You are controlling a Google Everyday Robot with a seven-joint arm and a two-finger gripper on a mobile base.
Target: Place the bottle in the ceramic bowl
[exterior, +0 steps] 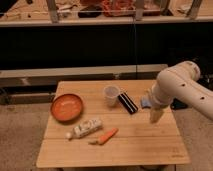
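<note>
Bottle [86, 128] is lying on its side on the wooden table [150, 145], its cap pointing toward the front-left, just in front of the bowl [66, 106] and apart from it. Carrot [104, 136] is lying just beside the bottle, on its near right side. Bowl is sitting at the table's left side. Cup [111, 95] is standing upright near the table's middle, with a black block [129, 102] lying just to its right. Arm [182, 87] is reaching in from the right. Gripper [156, 116] is hanging fingers-down over the table's right part, well apart from the bottle, its jaws standing apart and gripping nothing. Blue object [145, 103] is lying beside the block, partly hidden behind the arm.
</note>
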